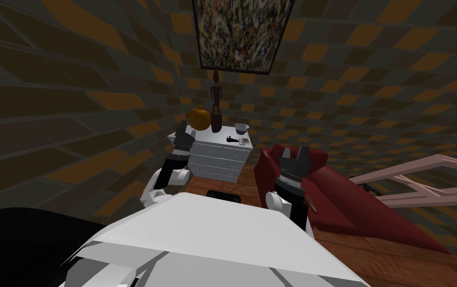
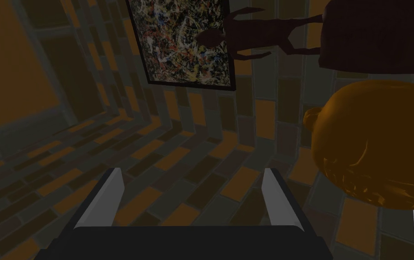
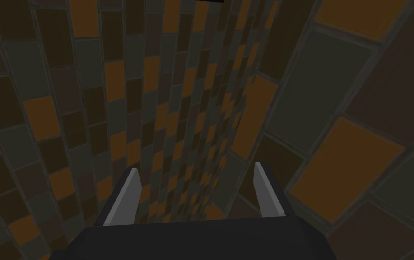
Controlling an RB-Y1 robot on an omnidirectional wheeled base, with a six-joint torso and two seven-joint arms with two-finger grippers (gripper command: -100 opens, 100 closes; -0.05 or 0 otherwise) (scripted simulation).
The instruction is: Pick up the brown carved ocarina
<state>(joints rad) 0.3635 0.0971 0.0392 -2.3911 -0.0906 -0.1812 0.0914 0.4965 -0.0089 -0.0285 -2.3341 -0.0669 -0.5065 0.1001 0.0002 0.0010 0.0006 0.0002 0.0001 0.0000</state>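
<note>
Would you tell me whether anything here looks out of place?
Nothing looks toppled on the white dresser: the orange pot, dark figurine and bowl stand upright. A small brown object lies loose on the red sofa's seat, an odd spot; too small to identify.

The orange pot (image 2: 373, 144) looks glossy and bumpy, with carved lines.

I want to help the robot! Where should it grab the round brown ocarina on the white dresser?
Probably around the belly of the ocarina, with the open left gripper coming in from the robot's left side, level with its middle. That side is free; the dark carved figure stands close on the other side. The little knob on top looks too small to hold well.
</note>
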